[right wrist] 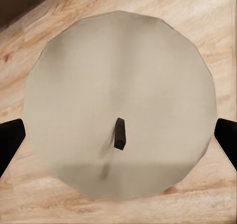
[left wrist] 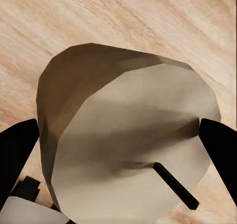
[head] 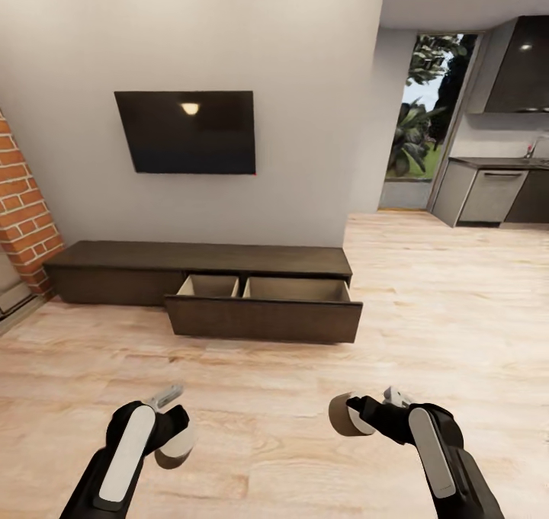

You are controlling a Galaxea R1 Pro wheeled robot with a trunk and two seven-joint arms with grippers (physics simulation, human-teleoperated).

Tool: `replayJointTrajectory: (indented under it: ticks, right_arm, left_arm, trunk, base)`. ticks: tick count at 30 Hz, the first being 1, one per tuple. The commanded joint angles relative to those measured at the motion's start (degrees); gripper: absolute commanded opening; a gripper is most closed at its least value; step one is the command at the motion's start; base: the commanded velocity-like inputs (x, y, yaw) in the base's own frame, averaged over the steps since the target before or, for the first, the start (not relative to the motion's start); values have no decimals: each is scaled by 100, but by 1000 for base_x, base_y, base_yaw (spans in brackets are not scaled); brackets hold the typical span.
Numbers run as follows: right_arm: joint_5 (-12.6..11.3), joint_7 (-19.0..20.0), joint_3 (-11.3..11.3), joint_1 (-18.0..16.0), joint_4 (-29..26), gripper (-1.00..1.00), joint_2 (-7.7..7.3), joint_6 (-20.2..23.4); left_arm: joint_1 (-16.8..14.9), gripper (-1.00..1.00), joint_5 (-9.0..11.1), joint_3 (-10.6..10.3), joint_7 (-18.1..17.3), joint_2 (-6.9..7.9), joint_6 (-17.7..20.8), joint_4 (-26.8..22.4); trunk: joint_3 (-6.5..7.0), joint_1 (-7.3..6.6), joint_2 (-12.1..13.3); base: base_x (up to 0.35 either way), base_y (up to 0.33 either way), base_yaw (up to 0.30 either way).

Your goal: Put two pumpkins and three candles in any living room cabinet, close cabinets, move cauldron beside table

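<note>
Each arm carries a candle, low in the head view over the pale wood floor (head: 457, 305). The left gripper (head: 172, 437), at the lower left of that frame, has its jaws closed around a stubby grey-beige candle (head: 177, 444), which sits mostly tucked under the black and white wrist. In the left wrist view that left candle (left wrist: 133, 145) lies between two dark fingers (left wrist: 17, 155), its flat pale end and dark wick turned toward the camera, its brown-shaded side tilted away.

The right gripper (head: 358, 412), at the lower right of the head view, has its jaws closed on a second candle (head: 343, 414), whose round end faces toward the middle of the frame. In the right wrist view this right candle (right wrist: 121, 105) shows face-on as a pale disc with a short dark wick near its centre, a dark fingertip (right wrist: 10, 142) at either edge.

The cabinet (head: 198, 271) runs along the grey wall in the middle of the head view, under a black wall-mounted television (head: 187, 132). Its right-hand drawer (head: 263, 305) stands pulled out, showing two pale wooden compartments. A brick column (head: 23, 214) sits at the left edge, and a kitchen (head: 496, 191) shows at the upper right.
</note>
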Motion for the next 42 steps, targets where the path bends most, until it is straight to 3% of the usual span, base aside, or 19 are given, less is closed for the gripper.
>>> replayJointTrajectory:
  ticks: [1,7,20,33,42]
  right_arm:
    - [-70,-52,-9,-6,-4,-100,5,18]
    - [-69,-51,-9,-6,-15,-100,5,18]
    - [-69,-50,-9,3,-62,-100,5,18]
    - [-61,-42,80,37,-33,-100,-12,16]
    - [-77,-43,6,37,-4,-100,-3,30]
  left_arm:
    - [-3,-100,53,-58,62,-3,-11,-10]
    - [-3,-100,54,-174,66,5,-70,-12]
    - [-3,-100,76,-175,66,4,-81,-5]
    - [-3,-100,53,-189,66,-3,-82,-5]
    - [-3,-100,55,-188,66,-3,-82,-5]
  trunk:
    - [0,3,-3]
    - [20,3,-3]
    - [22,3,-3]
    - [22,3,-3]
    - [22,3,-3]
  base:
    - [312,0,-259]
    - [309,25,-185]
    - [81,20,-6]
    - [312,0,0]
    - [202,0,0]
